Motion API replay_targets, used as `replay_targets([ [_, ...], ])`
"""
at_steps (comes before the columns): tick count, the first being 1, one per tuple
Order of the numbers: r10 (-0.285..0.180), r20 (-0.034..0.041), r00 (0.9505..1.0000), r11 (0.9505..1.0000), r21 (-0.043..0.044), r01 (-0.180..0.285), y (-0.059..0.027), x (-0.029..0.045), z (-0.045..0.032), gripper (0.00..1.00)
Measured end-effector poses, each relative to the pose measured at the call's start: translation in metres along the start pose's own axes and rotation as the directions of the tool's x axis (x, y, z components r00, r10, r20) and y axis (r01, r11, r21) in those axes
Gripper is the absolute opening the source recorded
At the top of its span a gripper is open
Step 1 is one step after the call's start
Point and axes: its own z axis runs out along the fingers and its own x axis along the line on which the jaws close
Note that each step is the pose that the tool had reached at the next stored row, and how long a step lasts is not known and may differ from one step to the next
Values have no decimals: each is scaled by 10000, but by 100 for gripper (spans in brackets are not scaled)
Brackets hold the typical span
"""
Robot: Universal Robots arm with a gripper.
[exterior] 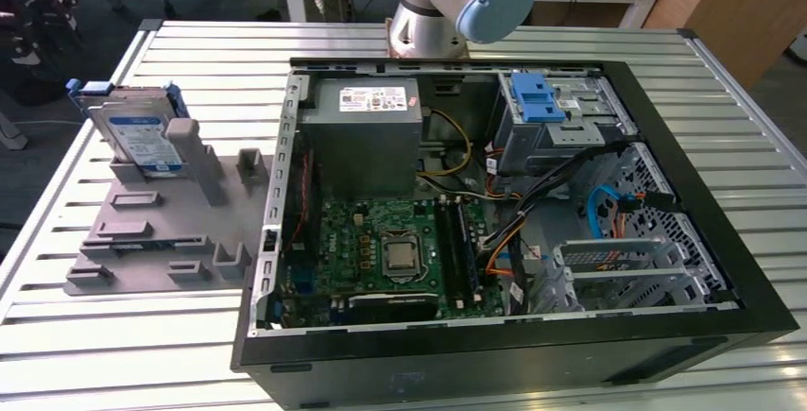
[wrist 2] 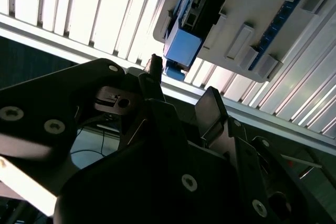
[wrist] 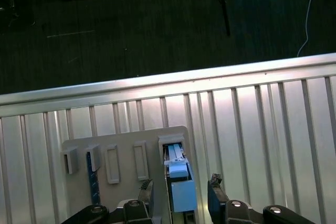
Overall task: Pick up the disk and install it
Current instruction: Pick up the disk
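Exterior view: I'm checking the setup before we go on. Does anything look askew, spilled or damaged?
Nothing stands out. The silver hard disk with blue plastic rails stands on edge on the grey slotted holder plate, and the open black computer case lies flat on the ribbed metal table. Nothing spilled or broken shows.

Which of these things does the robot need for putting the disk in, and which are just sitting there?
For the job:
the disk, standing in its grey holder
the gripper near it, jaws apart
the open computer case

Just sitting there:
the power supply box
the green motherboard
the slatted table
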Motion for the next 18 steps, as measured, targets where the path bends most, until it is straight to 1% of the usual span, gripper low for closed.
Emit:
replay_targets([
  [12, 0, 0, 10000, 10000, 0, 0, -1, 0, 31, 53],
  [18, 0, 1, 10000, 10000, 1, 0, -34, -5, 36, 53],
])
